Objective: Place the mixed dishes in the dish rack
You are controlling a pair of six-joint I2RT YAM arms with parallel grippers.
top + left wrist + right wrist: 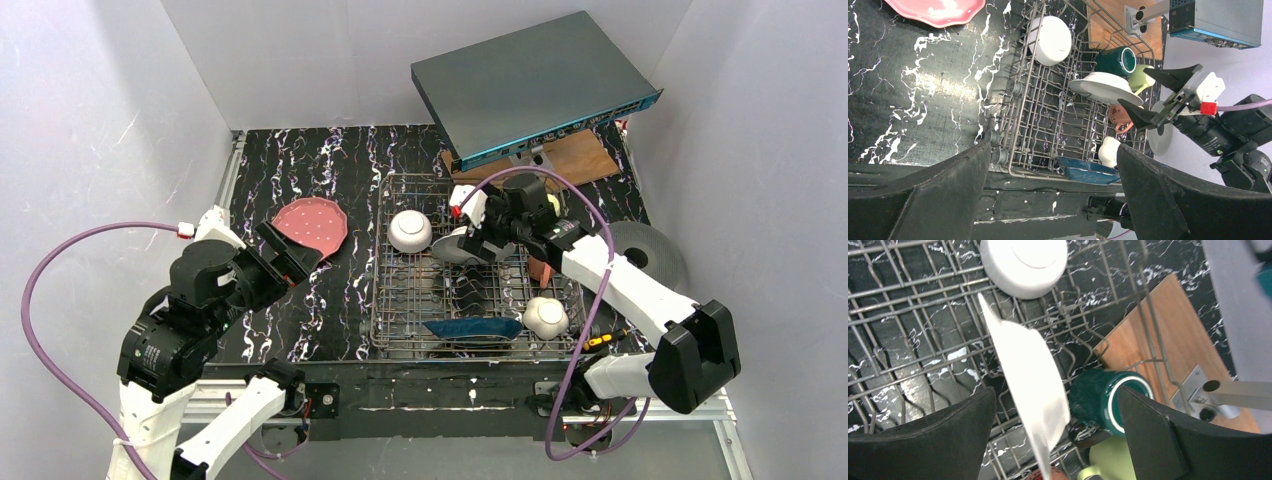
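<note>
The grey wire dish rack [400, 300] stands mid-table. In it are a white bowl [410, 230], a second white bowl [546, 316], a dark blue plate [475, 327] at the near edge, and a cream plate [1028, 375] standing on edge. A dark teal mug [1098, 400], a light green mug [1110, 460] and a salmon-pink mug [1118, 116] sit at its far right. The pink dotted plate [312, 225] lies on the table left of the rack. My right gripper [1055, 405] is open over the rack, its fingers either side of the cream plate and apart from it. My left gripper [290, 252] is open and empty, beside the pink plate.
A flat grey box with a blue edge [535, 85] sits raised at the back over a wooden board [575, 160]. A round grey disc [655, 255] lies right of the rack. White walls close in both sides. The table's metal front rail [420, 385] runs along the near edge.
</note>
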